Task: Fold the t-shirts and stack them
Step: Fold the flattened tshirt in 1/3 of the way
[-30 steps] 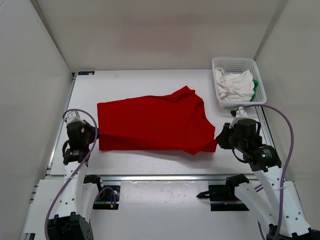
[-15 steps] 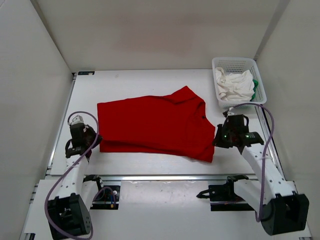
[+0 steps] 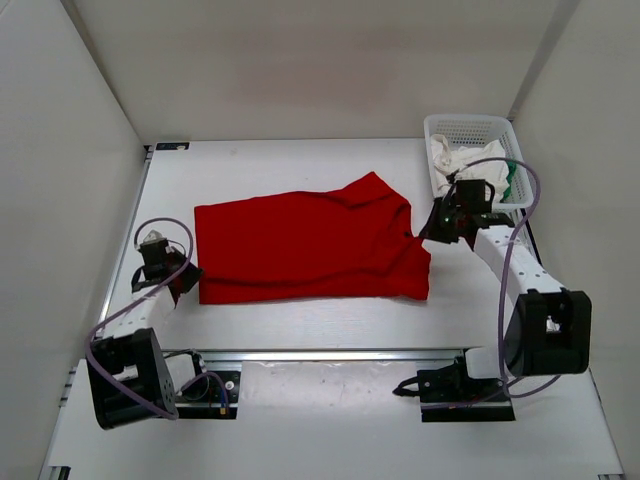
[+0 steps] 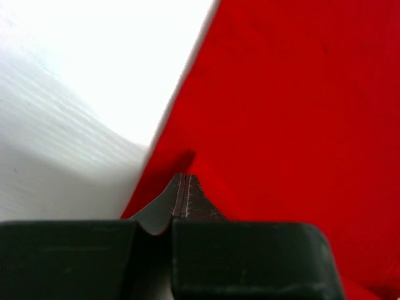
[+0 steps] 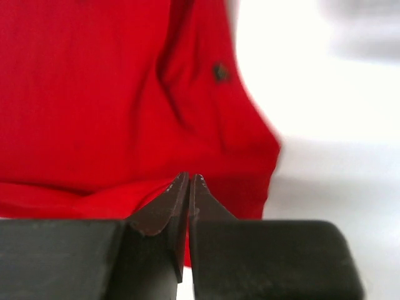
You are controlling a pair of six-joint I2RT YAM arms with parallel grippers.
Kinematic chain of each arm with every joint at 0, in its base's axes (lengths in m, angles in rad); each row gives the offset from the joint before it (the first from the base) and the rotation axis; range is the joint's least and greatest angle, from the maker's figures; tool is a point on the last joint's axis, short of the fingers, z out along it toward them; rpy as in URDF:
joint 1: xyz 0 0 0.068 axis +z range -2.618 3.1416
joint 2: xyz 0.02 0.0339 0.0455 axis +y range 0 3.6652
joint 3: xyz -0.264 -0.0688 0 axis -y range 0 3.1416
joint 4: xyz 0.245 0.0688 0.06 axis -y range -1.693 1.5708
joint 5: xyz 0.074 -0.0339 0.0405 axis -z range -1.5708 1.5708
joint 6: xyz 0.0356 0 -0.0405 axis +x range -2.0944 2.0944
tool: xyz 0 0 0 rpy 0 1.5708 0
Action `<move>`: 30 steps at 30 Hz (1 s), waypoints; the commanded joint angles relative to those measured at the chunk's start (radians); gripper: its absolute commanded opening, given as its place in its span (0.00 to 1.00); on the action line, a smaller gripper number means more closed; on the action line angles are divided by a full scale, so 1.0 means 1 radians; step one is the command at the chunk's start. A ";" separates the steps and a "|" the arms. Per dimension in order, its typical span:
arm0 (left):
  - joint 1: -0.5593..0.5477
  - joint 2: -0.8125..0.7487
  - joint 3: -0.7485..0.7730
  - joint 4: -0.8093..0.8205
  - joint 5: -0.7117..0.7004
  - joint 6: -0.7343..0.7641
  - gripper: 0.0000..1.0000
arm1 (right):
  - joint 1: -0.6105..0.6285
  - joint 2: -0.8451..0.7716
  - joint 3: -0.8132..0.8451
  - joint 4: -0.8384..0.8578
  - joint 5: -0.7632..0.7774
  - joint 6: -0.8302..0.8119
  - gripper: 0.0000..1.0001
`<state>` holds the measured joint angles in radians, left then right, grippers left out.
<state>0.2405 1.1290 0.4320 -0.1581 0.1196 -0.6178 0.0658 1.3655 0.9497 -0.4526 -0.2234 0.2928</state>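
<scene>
The red t-shirt point(image 3: 300, 245) lies folded in half lengthwise across the middle of the table, collar at the near right. My left gripper point(image 3: 186, 278) is shut at its near left corner. In the left wrist view its tips point(image 4: 185, 176) meet on a small pucker at the red cloth's point(image 4: 281, 94) edge. My right gripper point(image 3: 428, 232) is shut at the shirt's right edge, where the cloth peaks toward it. In the right wrist view a bright fold of red cloth point(image 5: 94, 94) runs into the closed tips point(image 5: 189, 177). The white t-shirt point(image 3: 470, 170) and the green t-shirt point(image 3: 511, 178) lie crumpled in the basket.
The white mesh basket point(image 3: 470, 124) stands at the far right corner, just behind my right gripper. White walls close in the table on three sides. A metal rail runs along the near edge.
My right gripper has moved from the shirt's near right corner toward the far side along the right edge, shifting that edge. The left arm has dropped lower while its gripper stays at the corner.
</scene>
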 commanded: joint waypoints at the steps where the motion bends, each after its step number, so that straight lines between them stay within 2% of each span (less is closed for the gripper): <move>1: 0.014 0.041 0.062 0.046 -0.009 -0.022 0.00 | -0.020 0.030 0.082 0.115 -0.021 -0.001 0.00; 7: 0.042 0.066 0.093 0.066 -0.008 -0.019 0.00 | 0.023 0.196 0.245 0.123 0.033 -0.032 0.00; 16: 0.033 0.219 0.191 0.065 0.000 -0.007 0.00 | 0.054 0.412 0.411 0.068 0.127 -0.064 0.00; 21: 0.028 0.287 0.224 0.060 -0.002 -0.010 0.12 | 0.055 0.458 0.425 0.048 0.163 -0.041 0.00; 22: 0.045 0.287 0.223 0.066 0.023 -0.011 0.18 | 0.055 0.463 0.434 0.040 0.160 -0.032 0.00; 23: 0.046 0.285 0.217 0.066 0.031 -0.019 0.32 | 0.052 0.465 0.437 0.037 0.160 -0.034 0.01; 24: 0.058 0.275 0.212 0.062 0.055 -0.022 0.38 | 0.051 0.458 0.449 0.031 0.156 -0.024 0.03; 25: 0.068 0.250 0.206 0.054 0.052 -0.017 0.42 | 0.051 0.452 0.457 0.017 0.163 -0.014 0.06; 27: 0.068 0.187 0.182 0.040 0.045 -0.020 0.44 | 0.046 0.402 0.460 -0.011 0.186 0.011 0.16; 30: 0.028 0.026 0.110 0.026 0.022 -0.016 0.46 | 0.032 0.273 0.364 0.021 0.188 0.069 0.30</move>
<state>0.2955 1.2976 0.5869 -0.1272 0.1413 -0.6369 0.1131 1.7885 1.3460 -0.4496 -0.0654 0.3035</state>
